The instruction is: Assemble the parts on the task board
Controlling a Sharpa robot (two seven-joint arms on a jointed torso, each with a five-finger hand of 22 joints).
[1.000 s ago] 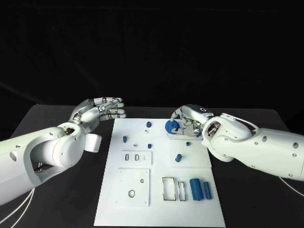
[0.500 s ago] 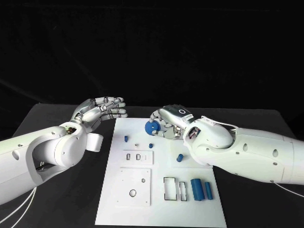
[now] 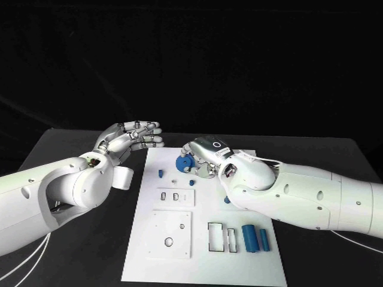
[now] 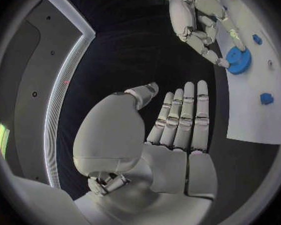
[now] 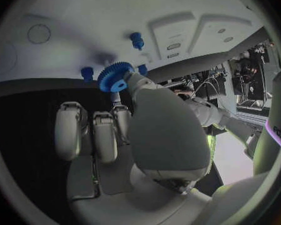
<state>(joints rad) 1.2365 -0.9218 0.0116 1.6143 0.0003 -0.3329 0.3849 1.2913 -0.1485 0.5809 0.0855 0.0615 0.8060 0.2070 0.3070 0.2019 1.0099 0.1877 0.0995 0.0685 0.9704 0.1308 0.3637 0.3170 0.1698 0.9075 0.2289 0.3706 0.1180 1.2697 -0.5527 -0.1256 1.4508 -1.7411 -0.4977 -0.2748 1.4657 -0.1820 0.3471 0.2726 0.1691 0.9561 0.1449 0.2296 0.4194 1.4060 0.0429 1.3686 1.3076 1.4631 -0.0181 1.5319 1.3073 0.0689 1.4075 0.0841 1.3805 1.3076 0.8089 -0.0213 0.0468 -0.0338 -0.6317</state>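
My left hand [image 3: 129, 139] hovers over black counter [image 3: 88, 239] beside task board [image 3: 200, 263] far-left corner, fingers straight and apart, holding nothing. My right hand [image 3: 204, 156] pinches blue gear [image 3: 183, 163] in fingertips above board's far end, near small blue pegs [image 3: 192, 183]. Two blue cylinders [image 3: 254, 238] lie at board's near right.

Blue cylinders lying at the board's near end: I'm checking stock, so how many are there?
2. One blue cylinder lies beside the rectangular slots of the task board; the second cylinder lies just right of it. Others may be hidden beneath the right arm.
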